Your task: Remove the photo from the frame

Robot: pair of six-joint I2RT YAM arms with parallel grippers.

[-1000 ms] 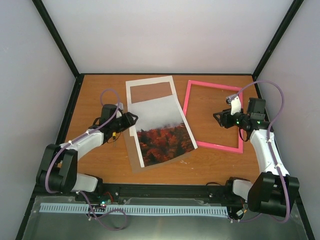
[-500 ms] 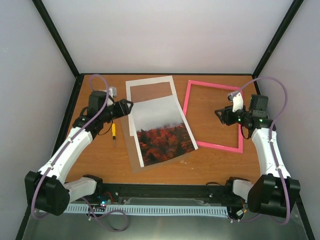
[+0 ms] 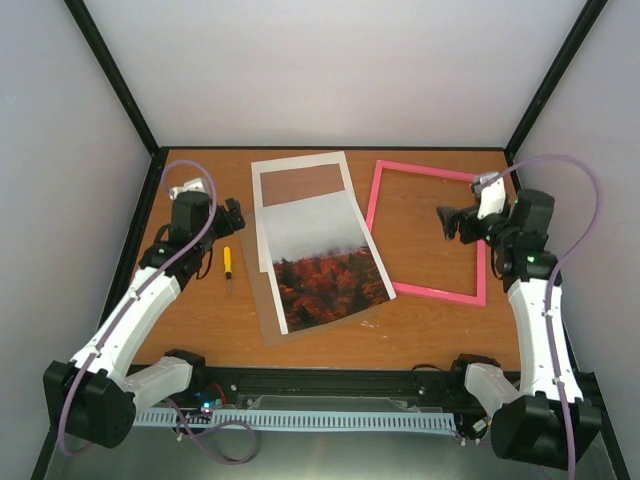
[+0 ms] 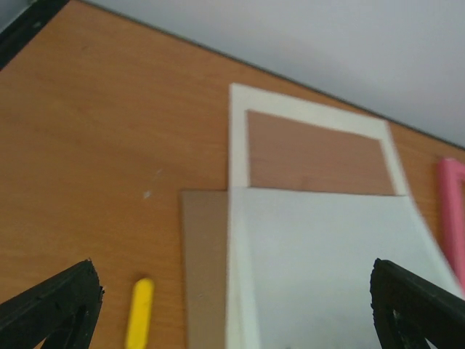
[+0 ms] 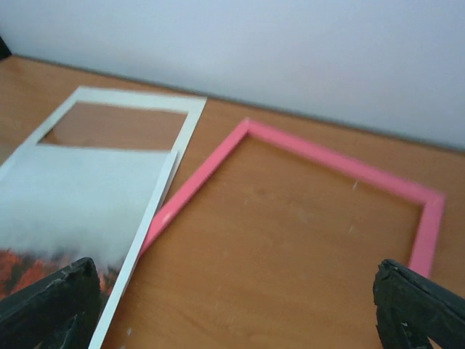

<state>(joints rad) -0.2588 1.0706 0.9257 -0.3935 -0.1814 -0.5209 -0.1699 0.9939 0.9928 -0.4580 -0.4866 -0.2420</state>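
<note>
- Grey-white mist over red-orange trees: photo point(image 3: 320, 255) flat on bench point(image 3: 420, 330), just left of empty pink frame point(image 3: 440, 295).
- Beneath: white mat point(image 3: 300, 162), brown backing board point(image 3: 268, 310); yellow screwdriver point(image 3: 227, 262) leftward.
- Left pincer point(image 3: 234, 214), right pincer point(image 3: 448, 222): spread wide, gripping nothing.

Photo point(image 4: 327, 269) bottom beyond left wrist view

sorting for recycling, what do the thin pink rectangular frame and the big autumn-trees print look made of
Thin pink rectangular frame: plastic or painted wood, hard to say which; even, matte pink with no visible grain. Big autumn-trees print: thin paper, probably matte; it lies flat and shows no glare.
</note>
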